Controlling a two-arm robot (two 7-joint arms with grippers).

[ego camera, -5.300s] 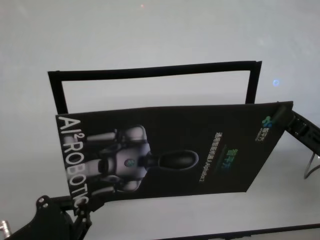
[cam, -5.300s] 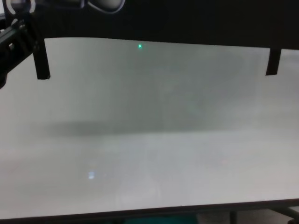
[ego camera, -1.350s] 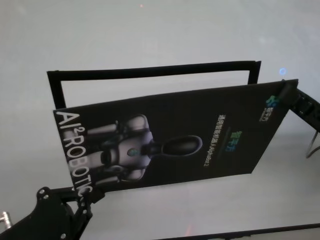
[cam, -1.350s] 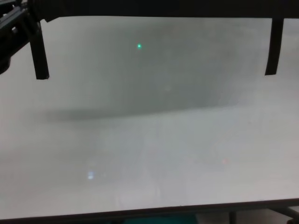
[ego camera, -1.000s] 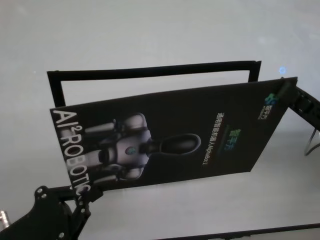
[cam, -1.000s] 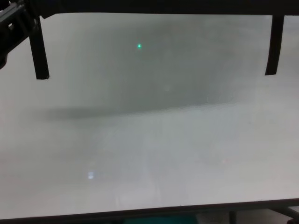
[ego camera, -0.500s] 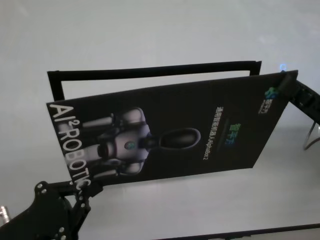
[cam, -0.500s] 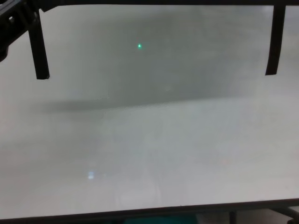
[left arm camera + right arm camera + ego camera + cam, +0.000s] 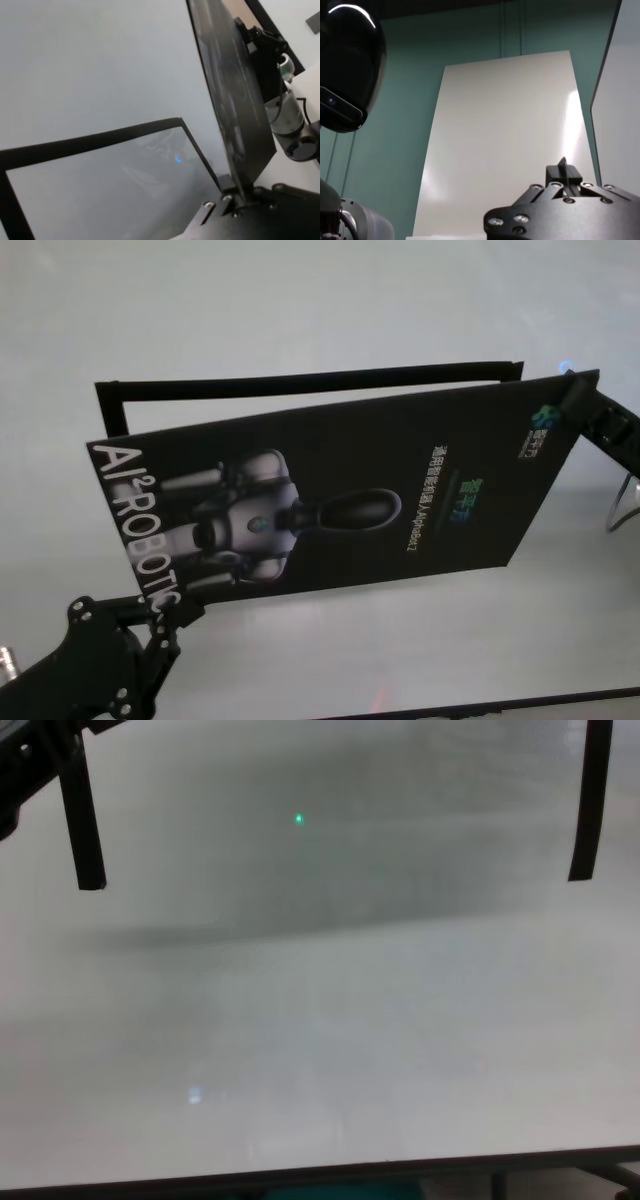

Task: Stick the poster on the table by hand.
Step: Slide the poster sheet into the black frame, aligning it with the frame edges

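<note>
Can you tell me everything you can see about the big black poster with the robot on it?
The poster is a big, thin black sheet printed with a grey-white robot picture, large white letters "AI² ROBOTIC" along one end, and small text with green logos toward the other. It looks stiff but bendy. It is held up off the table, tilted, above a black outline frame marked there. The left pincer pinches its near left corner and the right pincer its far right corner.
</note>
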